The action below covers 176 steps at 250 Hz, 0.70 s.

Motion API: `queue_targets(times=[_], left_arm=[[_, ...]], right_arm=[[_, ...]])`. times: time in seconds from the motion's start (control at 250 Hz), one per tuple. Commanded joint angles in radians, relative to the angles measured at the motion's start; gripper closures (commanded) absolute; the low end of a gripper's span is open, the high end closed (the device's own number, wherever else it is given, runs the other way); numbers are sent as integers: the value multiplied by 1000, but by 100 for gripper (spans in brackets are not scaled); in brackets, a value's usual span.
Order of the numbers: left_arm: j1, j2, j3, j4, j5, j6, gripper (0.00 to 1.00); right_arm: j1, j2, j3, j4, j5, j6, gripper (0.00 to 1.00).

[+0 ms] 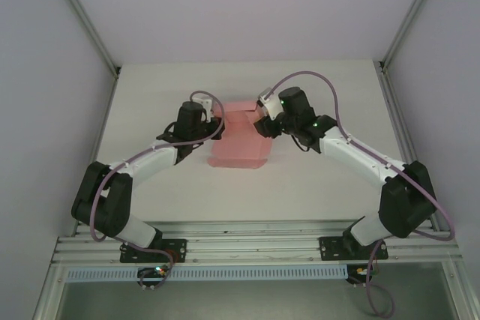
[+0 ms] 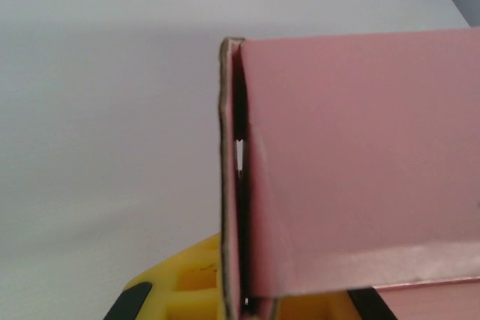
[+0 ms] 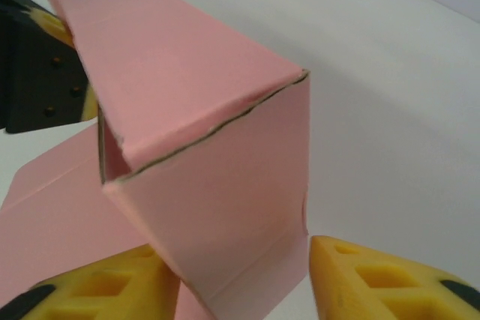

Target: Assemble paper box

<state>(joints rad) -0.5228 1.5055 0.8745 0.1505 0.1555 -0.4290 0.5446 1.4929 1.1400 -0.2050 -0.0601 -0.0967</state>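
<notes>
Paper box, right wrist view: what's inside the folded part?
Through the open end of the paper box, only a narrow shadowed gap between pink walls shows, nothing visible in it. Deeper inside is covered by the top panel.

A plain white table sits between white enclosure walls, aluminium rail along its near edge.

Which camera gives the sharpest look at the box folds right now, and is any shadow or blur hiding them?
Right wrist is sharpest: the paper box shows crisp creases, evenly lit. Left wrist is too close; the panel is soft, and the gap between layers falls in dark shadow. Top external is glare-free, but the box is small there and the arms cover its sides.
</notes>
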Motion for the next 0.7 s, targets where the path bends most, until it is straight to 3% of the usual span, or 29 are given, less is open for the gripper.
queue_targets(times=[0.0, 0.084, 0.18, 0.335, 0.459, 0.563, 0.699], left_arm=[[-16, -23, 49, -19, -20, 12, 100], [-26, -22, 56, -18, -26, 1, 100], [-36, -14, 69, -31, -55, -4, 100], [-52, -3, 121, -140, -189, -49, 100], [-68, -10, 139, -206, -314, -119, 100], [-67, 9, 196, -370, -457, -195, 100], [-57, 39, 220, -499, -625, -249, 100]], right_arm=[[37, 24, 25, 35, 218, 54, 63], [83, 63, 38, 39, 414, 82, 65], [139, 125, 58, 58, 664, 85, 77], [157, 232, 141, -25, 910, 189, 95], [144, 308, 212, -159, 1145, 365, 98], [113, 370, 275, -300, 1276, 507, 99], [86, 401, 301, -392, 1310, 598, 100]])
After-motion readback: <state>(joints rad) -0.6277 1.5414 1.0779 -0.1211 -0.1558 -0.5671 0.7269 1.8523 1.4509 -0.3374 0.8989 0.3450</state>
